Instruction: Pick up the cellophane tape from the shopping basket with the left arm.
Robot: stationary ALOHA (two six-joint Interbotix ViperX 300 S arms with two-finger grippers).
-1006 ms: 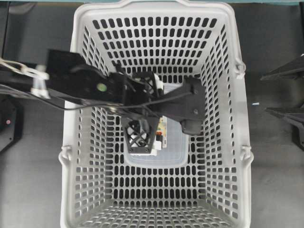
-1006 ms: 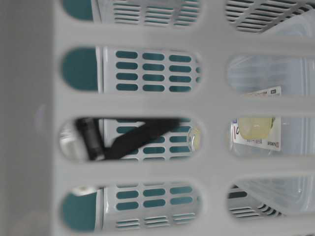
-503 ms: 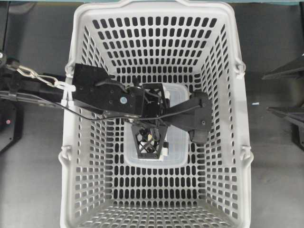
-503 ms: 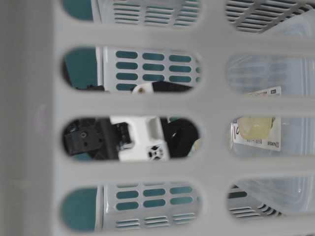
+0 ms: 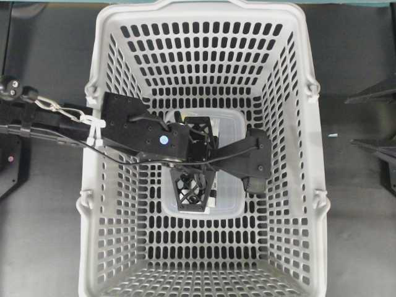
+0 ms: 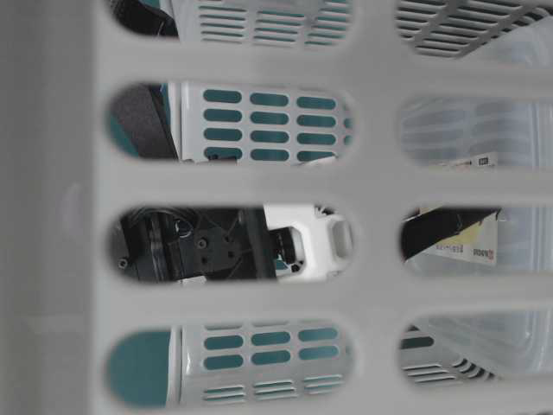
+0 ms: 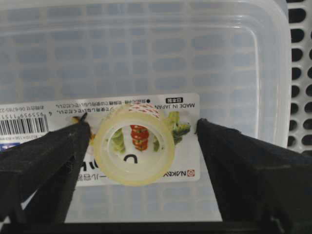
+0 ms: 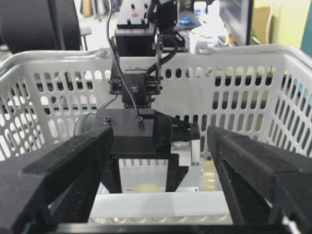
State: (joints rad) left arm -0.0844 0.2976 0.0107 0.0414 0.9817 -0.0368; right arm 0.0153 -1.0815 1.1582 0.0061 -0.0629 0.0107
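Note:
The cellophane tape (image 7: pixel 134 174) is a pale-yellow translucent ring lying flat on the label of a clear box (image 7: pixel 195 53) on the floor of the shopping basket (image 5: pixel 204 55). My left gripper (image 7: pixel 143 127) is open and low over the box, one finger on each side of the tape. The left finger is at the roll's edge and the right finger stands well clear. From overhead the left gripper (image 5: pixel 193 192) hides the tape. The right wrist view shows the tape (image 8: pixel 146 188) between the left fingers. My right gripper (image 8: pixel 160 134) is open and empty outside the basket (image 8: pixel 253 97).
The clear box (image 5: pixel 230 127) lies mid-floor in the basket, whose slotted walls rise on all sides of my left arm (image 5: pixel 142 133). My right gripper (image 5: pixel 344 122) rests beside the basket's right wall. In the table-level view the basket wall (image 6: pixel 259 181) blocks most of the scene.
My left arm has gone deeper into the basket and lowered onto the box. At table level the gripper moved right, and a black finger now partly covers the tape.

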